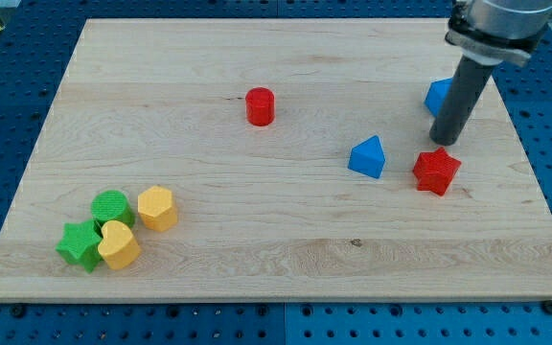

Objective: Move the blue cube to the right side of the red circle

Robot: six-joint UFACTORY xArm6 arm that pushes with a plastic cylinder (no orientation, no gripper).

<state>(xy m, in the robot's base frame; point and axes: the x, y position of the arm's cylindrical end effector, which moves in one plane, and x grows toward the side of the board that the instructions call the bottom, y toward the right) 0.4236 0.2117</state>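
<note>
The red circle [260, 105] is a short red cylinder at the upper middle of the wooden board [276, 240]. The blue cube [438, 96] lies at the view's upper right, partly hidden behind my rod. My tip [443, 140] rests on the board just below the blue cube and just above a red star block [436, 172]. A blue triangular block [367, 157] lies left of the red star, between the red circle and the cube.
At the lower left, a cluster: a green cylinder [111, 207], a green star [80, 245], a yellow heart [118, 246] and a yellow hexagon [157, 208]. A blue perforated table surrounds the board.
</note>
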